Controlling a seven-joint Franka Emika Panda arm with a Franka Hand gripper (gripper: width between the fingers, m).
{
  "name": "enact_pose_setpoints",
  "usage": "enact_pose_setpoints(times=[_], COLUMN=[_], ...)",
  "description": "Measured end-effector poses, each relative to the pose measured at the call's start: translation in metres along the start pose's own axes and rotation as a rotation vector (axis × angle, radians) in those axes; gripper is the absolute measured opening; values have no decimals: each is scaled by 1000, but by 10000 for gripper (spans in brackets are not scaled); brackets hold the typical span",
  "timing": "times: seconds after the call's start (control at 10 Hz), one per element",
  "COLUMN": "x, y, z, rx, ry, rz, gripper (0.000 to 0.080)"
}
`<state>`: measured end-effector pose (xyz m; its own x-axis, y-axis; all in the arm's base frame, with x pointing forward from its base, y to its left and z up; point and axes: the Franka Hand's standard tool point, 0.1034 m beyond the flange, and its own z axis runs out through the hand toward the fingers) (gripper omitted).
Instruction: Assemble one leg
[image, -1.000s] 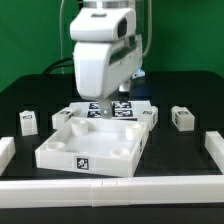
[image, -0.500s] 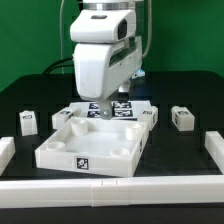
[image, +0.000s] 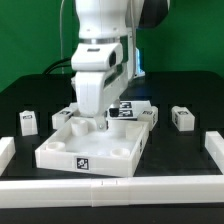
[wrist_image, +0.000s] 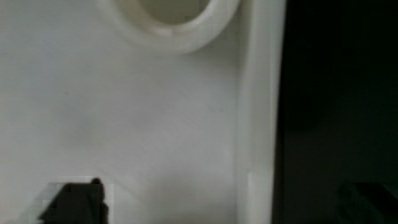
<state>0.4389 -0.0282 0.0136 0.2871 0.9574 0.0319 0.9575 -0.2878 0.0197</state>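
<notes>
At the front sits the white tray (image: 60, 152). Over the middle of its far wall, the gripper (image: 88, 122) has shifted toward the exterior view's left, fingers (wrist_image: 75, 203) apart, holding nothing. Beside the tray, the leg (image: 27, 122) lies ungrasped; the tray's far wall is probably the next target.

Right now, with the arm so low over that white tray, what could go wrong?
The open gripper hangs low at the middle of the tray's far wall. In the wrist view its fingers seem to straddle the tray's edge, so going lower might bump or shove the tray. A shoved tray could knock the leg close beside it.
</notes>
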Motion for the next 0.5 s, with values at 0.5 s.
enact_pose_setpoints(times=[0.5], x=[3], y=[6], z=[-1], rx=[0], ry=[-1], rz=[5], gripper=[387])
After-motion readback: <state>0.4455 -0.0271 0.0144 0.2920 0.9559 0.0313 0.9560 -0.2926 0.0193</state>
